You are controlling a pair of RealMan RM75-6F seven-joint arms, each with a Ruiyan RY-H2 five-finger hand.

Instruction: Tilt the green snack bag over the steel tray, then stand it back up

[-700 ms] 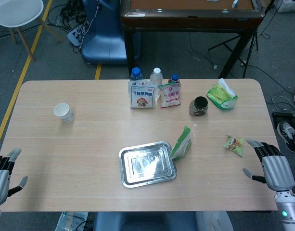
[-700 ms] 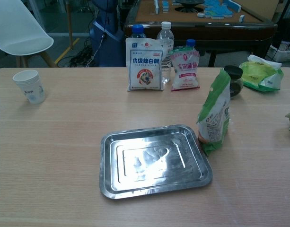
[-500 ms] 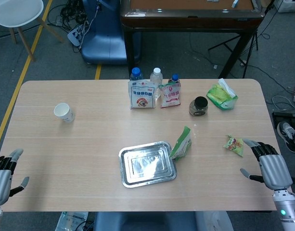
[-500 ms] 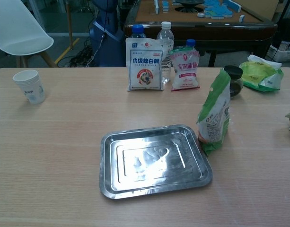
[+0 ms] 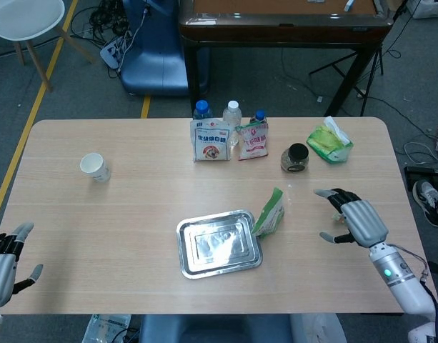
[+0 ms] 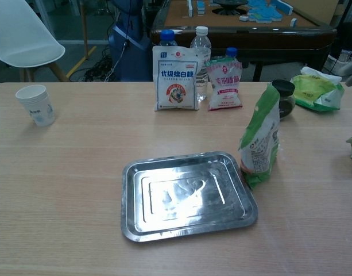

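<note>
Count: 3 green bags, 1 steel tray [image 6: 187,195], 3 bottles [image 6: 201,39].

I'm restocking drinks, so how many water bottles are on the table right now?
3, all at the table's far edge: a blue-capped bottle behind the white bag, a white-capped bottle beside it, and another blue-capped one mostly hidden behind the red-and-white bag.
</note>
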